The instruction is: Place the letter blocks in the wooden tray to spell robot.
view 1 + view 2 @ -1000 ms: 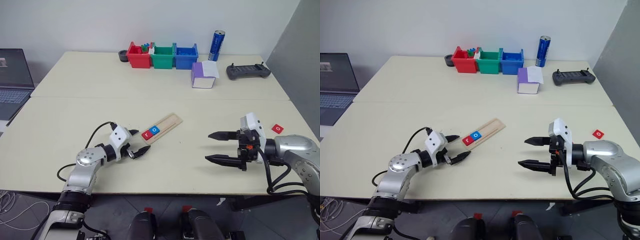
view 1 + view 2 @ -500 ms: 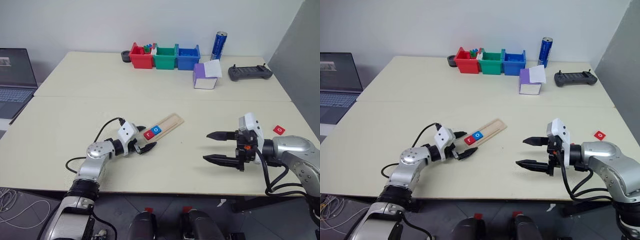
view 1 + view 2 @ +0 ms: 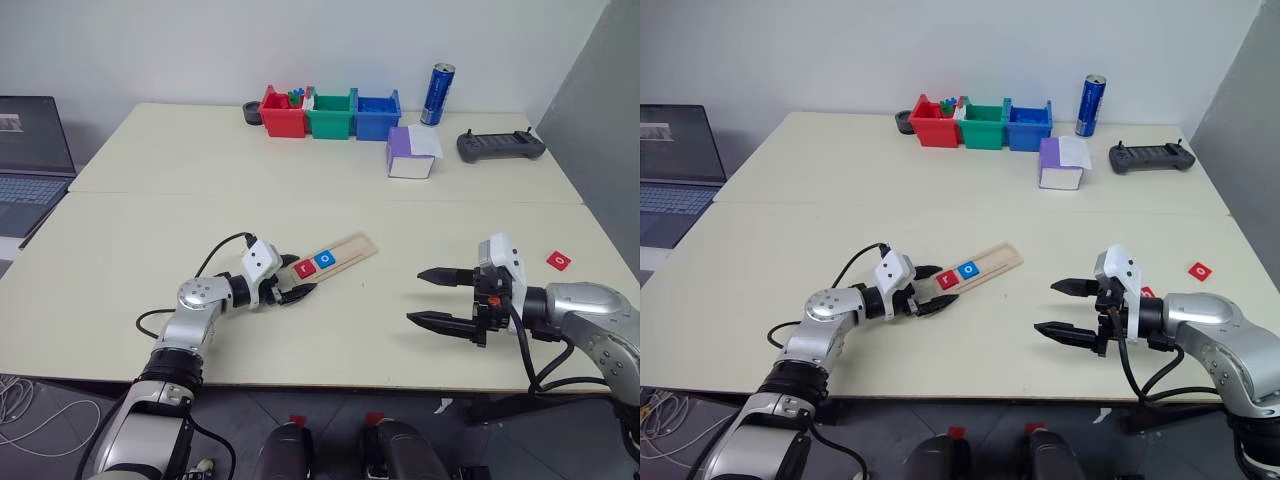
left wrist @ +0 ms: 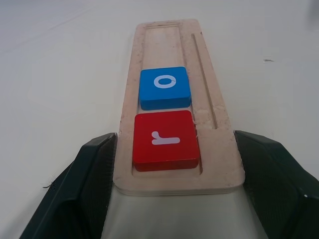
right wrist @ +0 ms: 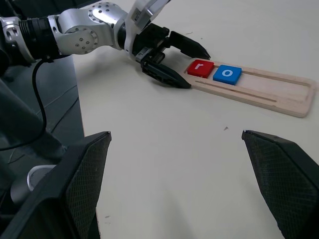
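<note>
A: What sits along the far edge of the table point(image 3: 150, 210)?

B: Three plastic bins in a row, touching side by side; the red bin point(image 3: 281, 114) on the left, the green bin point(image 3: 329, 114) in the middle, the blue bin point(image 3: 375, 114) on the right; small colourful pieces point(image 3: 293, 97) show in the red one; a dark round object point(image 3: 249, 111) lies just left of it.

A: And to the right of them?

B: A blue can point(image 3: 435, 93) stands upright; nearer, a purple and white box point(image 3: 409, 153); right of that, a black controller point(image 3: 501, 144); a laptop point(image 3: 30, 160) stands off the table's left side.
</note>
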Available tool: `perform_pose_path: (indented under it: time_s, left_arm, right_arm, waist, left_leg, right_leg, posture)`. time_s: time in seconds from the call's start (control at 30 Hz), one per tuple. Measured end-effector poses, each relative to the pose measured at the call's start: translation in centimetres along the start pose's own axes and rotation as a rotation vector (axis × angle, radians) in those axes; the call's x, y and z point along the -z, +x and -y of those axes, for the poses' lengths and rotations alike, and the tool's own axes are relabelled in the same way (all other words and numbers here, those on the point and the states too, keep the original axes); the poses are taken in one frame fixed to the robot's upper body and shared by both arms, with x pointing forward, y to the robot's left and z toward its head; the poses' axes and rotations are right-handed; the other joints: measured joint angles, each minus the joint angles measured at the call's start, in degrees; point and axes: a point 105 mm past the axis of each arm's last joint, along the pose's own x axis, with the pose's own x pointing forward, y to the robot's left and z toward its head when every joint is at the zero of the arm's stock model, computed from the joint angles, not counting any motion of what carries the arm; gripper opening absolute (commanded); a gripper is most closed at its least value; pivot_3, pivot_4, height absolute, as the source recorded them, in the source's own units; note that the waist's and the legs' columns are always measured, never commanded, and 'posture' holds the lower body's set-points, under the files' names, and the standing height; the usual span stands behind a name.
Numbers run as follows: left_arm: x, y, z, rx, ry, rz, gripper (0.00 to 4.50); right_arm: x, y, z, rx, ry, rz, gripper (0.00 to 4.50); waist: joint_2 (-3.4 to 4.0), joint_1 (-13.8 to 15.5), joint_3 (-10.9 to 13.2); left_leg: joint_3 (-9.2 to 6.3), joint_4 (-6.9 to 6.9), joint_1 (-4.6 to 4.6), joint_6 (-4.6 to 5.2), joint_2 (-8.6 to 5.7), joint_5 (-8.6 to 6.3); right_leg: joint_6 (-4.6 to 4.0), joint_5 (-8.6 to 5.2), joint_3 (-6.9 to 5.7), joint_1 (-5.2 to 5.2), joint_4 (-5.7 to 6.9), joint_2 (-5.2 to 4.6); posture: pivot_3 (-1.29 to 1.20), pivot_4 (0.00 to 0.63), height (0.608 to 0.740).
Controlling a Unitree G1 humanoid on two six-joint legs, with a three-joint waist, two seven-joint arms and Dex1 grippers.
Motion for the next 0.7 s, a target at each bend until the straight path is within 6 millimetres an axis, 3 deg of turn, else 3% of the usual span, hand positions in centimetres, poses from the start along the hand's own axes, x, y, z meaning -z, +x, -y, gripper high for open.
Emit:
perform_pose_path:
  time_s: [0.4,0.7]
  left_arm:
    - [-1.1,1.3,4.7,0.411,0.082,0.004,3.36]
    - [-1.3,1.6,6.2,0.485,0.094,0.02,3.36]
  right_arm:
    - [2.5,-2.8,-1.8,0.115,0.066,-0.054,4.5]
    - [2.7,-3.2,-2.2,0.157,0.068,-0.061,4.5]
  waist:
    - [-0.05,0.26,-0.03]
    - [-0.07,0.02,-0.04]
  left_leg:
    - [-0.02,0.03,-0.01,0.02,-0.03,-0.01]
    - [-0.06,0.01,-0.01,0.03,-0.03,-0.01]
  right_leg:
    - [0.0,-0.01,0.0,0.01,-0.02,0.0]
    - [0.01,-0.01,-0.01,0.01,-0.02,0.02]
  posture:
    - [0.0,0.15,0.74]
    - [0.0,0.15,0.74]
